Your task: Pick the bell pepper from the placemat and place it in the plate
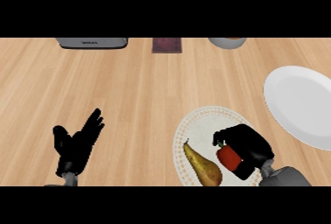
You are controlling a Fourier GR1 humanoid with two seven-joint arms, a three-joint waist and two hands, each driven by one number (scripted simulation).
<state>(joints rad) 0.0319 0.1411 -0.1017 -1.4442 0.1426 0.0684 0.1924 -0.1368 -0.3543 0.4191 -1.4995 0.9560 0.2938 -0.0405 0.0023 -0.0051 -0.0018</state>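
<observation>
Red pepper [228, 157] sits on the mat [194, 127] beside a pear [203, 167] — right hand [249, 146] is curled round it, grasp looks made. Lift & carry to the plate [304, 105] not yet done. Left hand [77, 144] rests open, w/ fingers up.

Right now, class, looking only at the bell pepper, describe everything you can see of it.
The bell pepper is red and glossy, with a small green stem at its upper end. It sits on the round, pale, woven-looking placemat, right of a yellow-brown pear and apart from it. The right hand curls over it, black fingers hiding its right side, so only part shows. Whether it still touches the mat cannot be told. The white plate lies further right.
</observation>
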